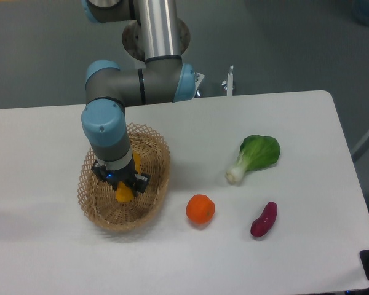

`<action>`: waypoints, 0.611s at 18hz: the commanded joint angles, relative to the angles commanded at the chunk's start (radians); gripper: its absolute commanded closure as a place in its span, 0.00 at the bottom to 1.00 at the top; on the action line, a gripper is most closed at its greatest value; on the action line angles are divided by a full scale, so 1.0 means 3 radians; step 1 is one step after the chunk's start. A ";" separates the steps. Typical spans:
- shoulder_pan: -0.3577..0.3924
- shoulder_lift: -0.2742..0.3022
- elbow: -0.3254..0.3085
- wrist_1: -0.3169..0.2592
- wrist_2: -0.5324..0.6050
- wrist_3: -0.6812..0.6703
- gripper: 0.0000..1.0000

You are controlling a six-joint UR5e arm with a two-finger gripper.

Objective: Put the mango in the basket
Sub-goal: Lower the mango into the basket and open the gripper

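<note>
Hanging over the basket, the gripper has its fingers closed on the mango, which shows yellow-orange between the dark jaws and also behind the gripper, low within the wicker walls; whether it touches the floor of the basket cannot be told from this view. The main risk, as I judge it, lies in the release. If the fingers open while the fruit hangs clear of the bottom, a smooth oblong thing may roll toward the rim or tip the light basket, which looks already canted on the table. Pressing lower brings the opposite trouble: the jaws or wrist could snag the openwork lattice and drag the basket when the arm lifts away. The mango might also cling to one finger and ride back up. The orange, bok choy and purple vegetable lie well apart to the right, out of harm.
</note>
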 joint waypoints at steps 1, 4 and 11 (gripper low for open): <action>-0.0005 -0.0020 0.0000 0.0005 0.0000 -0.0005 0.47; -0.0010 -0.0046 -0.0005 0.0000 0.0000 -0.0005 0.47; -0.0016 -0.0057 -0.0021 0.0000 0.0005 0.0000 0.36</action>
